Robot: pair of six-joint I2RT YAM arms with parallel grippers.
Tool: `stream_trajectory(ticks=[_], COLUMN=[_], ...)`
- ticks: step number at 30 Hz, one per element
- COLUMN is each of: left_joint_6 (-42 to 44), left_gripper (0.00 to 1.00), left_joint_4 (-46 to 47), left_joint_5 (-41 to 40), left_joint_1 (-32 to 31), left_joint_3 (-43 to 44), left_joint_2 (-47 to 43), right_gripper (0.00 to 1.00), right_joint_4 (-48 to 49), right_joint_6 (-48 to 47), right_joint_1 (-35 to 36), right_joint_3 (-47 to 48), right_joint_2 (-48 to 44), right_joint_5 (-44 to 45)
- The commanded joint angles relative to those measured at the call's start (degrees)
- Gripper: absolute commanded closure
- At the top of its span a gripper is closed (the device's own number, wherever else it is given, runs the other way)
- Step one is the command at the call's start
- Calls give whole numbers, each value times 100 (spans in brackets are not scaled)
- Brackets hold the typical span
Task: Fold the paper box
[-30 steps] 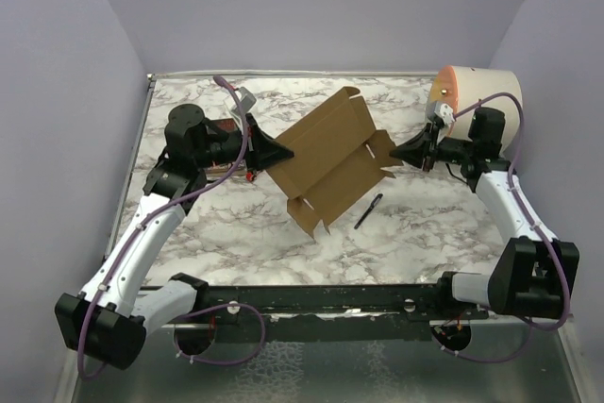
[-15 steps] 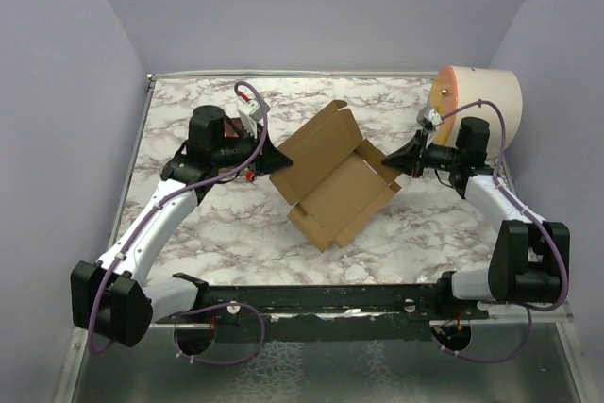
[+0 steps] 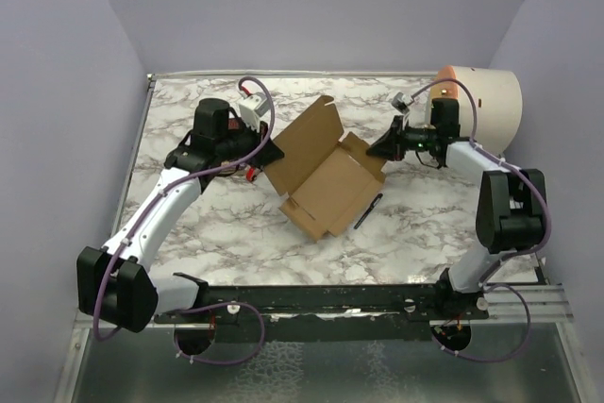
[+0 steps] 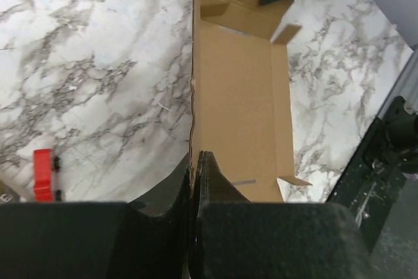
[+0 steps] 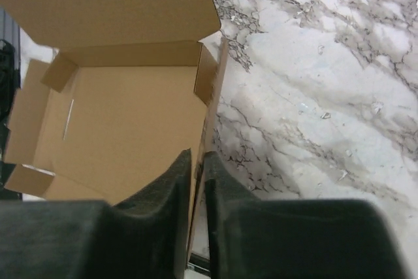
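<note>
Held up mid-frame, paper box is pinched at left edge by left gripper; right gripper, at right edge: hold cannot be told.

Robotics lab test cell: plain lavender walls box in a marble-patterned table; cabled robot arms rise from a black rail at the table's near edge.
</note>
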Motion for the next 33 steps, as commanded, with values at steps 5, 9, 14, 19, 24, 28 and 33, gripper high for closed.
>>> stream_trajectory(ticks=[5, 9, 14, 19, 24, 28, 33], left_joint_6=[352, 26, -680, -1635, -2333, -2875, -3491], left_gripper=[100, 100, 100, 100, 100, 100, 100], left_joint_4=[-163, 246, 1082, 2010, 2667, 3154, 3783], left_joint_5=[-769, -812, -617, -510, -617, -344, -142], left_joint_1=[122, 149, 153, 168, 166, 164, 167], left_joint_3=[36, -292, -850, -1150, -1096, -933, -857], left_joint_2=[-513, -1056, -1743, -2223, -2476, -2427, -2419], right_gripper=[36, 15, 0, 0, 0, 0, 0], right_joint_4=[-904, -246, 916, 2652, 3364, 3948, 4964], right_joint_6=[-229, 233, 889, 2278, 3245, 4156, 5520], right_joint_1=[-25, -289, -351, -369, -395, -395, -395], right_joint_3=[567, -210, -1334, -2400, -2676, -2467, -1961], right_joint_2=[-138, -911, -1767, -2308, -2338, -2003, -1650], right_joint_5=[115, -85, -526, -331, 124, -45, -519])
